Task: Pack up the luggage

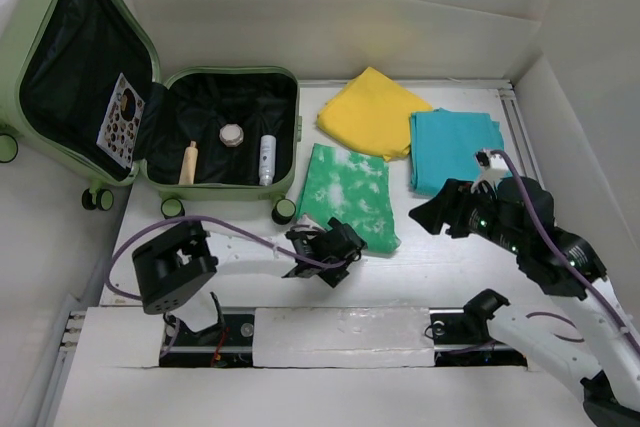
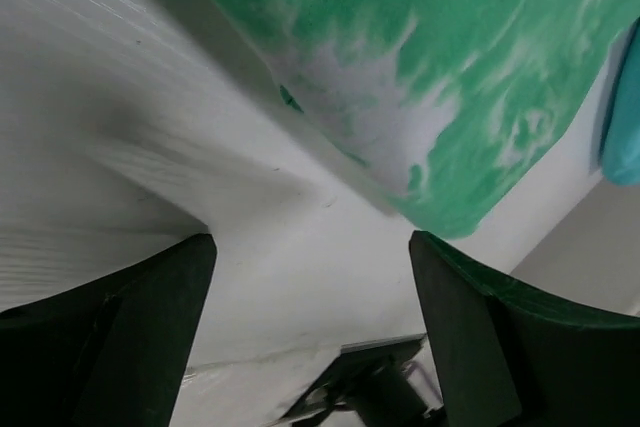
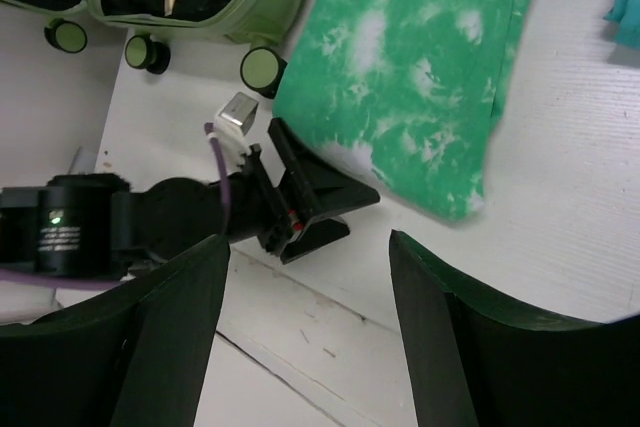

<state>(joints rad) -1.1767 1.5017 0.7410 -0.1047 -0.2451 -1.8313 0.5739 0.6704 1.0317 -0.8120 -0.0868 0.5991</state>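
Open luggage (image 1: 70, 57) — left claw (image 1: 350, 252) agape just beside the green cloth (image 1: 350, 192)

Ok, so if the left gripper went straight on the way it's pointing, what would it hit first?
Probably the white table top: the left gripper, jaws open, points down at it, just beside the green tie-dye cloth's near edge. Its height against the cloth is unclear.

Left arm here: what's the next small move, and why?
Probably ease the left gripper onto the green cloth's near edge and close. Its jaws are open and empty just short of that cloth, which lies outside the open suitcase.
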